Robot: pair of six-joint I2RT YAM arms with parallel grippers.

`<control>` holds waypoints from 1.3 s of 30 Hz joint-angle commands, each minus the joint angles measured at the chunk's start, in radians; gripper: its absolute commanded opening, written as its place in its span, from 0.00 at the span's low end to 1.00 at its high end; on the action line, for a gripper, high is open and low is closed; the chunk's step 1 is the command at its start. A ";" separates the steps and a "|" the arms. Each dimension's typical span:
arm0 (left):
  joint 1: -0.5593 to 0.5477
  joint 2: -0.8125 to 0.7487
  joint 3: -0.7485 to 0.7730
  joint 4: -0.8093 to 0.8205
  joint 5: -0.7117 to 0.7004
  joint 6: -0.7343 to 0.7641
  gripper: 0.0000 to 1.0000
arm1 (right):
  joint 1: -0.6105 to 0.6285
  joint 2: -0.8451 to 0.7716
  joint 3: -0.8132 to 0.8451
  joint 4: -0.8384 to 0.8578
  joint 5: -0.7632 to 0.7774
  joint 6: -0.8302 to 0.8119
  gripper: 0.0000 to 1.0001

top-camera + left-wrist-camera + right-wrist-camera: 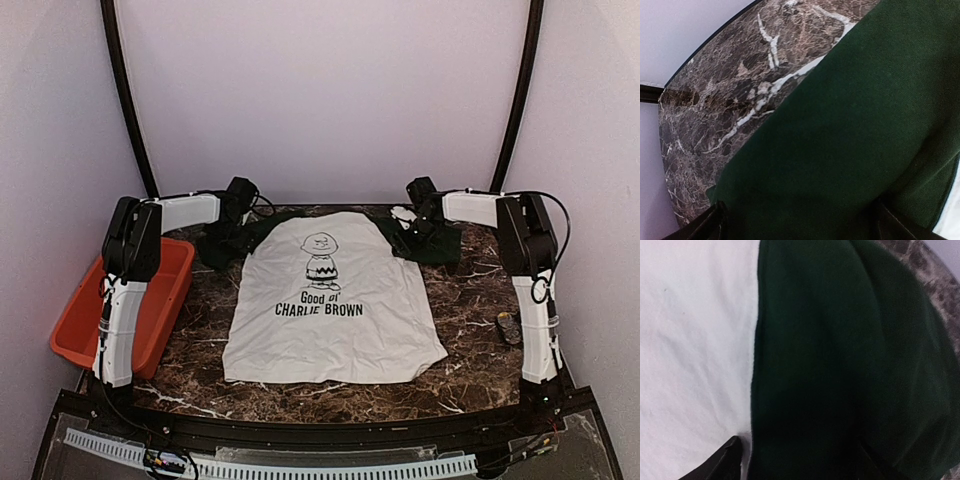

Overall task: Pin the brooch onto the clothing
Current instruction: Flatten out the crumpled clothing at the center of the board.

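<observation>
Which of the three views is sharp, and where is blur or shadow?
Top external: evenly lit, sharp; the T-shirt print readable. Left wrist: table veins crisp, green sleeve slightly soft. Right wrist: soft overall; the other sleeve nearly black, the white cloth washed out.

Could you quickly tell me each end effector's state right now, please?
Left end effector: open, holding nothing.
Right end effector: open, holding nothing.

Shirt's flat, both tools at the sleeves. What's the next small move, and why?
Probably raise the right tool off the dark green sleeve of the white printed T-shirt and head for the small dark object beside its arm, possibly the brooch: the shirt lies flat, the tool open.
</observation>
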 commanded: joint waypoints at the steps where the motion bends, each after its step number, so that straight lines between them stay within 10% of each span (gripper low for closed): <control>1: 0.033 0.026 -0.025 -0.075 -0.094 0.012 0.98 | -0.021 0.066 0.011 -0.034 0.057 0.006 0.72; 12: 0.059 -0.054 -0.015 -0.041 -0.099 -0.044 0.99 | -0.041 -0.034 0.011 -0.014 -0.002 -0.007 0.71; 26: 0.058 -0.395 -0.152 0.156 0.304 0.017 0.99 | -0.015 -0.253 -0.043 -0.020 -0.262 -0.273 0.71; 32: 0.036 -0.368 -0.247 0.198 0.640 0.181 0.99 | 0.013 -0.209 -0.066 0.007 -0.342 -0.411 0.66; 39: -0.001 -0.235 -0.195 0.163 0.719 0.299 0.94 | 0.023 -0.136 -0.009 0.021 -0.402 -0.457 0.66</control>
